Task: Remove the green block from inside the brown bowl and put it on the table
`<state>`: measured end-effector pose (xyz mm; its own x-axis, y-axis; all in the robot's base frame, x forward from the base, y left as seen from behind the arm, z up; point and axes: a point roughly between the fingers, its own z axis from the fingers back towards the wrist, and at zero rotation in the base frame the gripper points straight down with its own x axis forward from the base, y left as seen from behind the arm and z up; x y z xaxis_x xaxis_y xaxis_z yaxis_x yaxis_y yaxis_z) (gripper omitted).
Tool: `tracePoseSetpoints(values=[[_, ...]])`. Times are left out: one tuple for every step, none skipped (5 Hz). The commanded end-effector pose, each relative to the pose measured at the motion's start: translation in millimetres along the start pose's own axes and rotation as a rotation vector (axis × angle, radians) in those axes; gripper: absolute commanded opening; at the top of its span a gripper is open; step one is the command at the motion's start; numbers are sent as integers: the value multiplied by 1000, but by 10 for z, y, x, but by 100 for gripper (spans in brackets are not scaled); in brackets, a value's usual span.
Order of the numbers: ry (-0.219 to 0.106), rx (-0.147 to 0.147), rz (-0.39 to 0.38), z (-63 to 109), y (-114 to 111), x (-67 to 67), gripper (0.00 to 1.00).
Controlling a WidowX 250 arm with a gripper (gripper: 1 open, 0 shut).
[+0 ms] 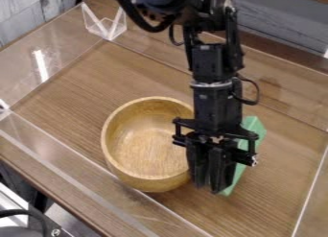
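Note:
The brown bowl (113, 126) sits empty on the table (115, 73), near the front. Just right of the bowl my gripper (216, 179) points steeply down, its black fingers closed on the green block (252, 133). The block stands nearly upright, tilted along the fingers' right side. It is outside the bowl, and its lower end (229, 191) is at or just above the tabletop. The fingers hide most of the block's width.
Clear acrylic walls (45, 63) run along the table's left and front edges. A small clear acrylic piece (105, 26) stands at the back left. Bare wood lies behind and to the left of the bowl.

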<state>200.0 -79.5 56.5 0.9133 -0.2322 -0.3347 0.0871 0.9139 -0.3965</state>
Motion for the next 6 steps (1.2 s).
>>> tracePoseSetpoints(values=[[-37, -8, -19, 105, -19, 57, 0], [-33, -14, -22, 105, -21, 56, 0], [-28, -20, -26, 104, -24, 55, 0], [-23, -27, -29, 102, -27, 51, 0], [-18, -34, -31, 126, -29, 41, 0], [-13, -42, -32, 150, -33, 29, 0]])
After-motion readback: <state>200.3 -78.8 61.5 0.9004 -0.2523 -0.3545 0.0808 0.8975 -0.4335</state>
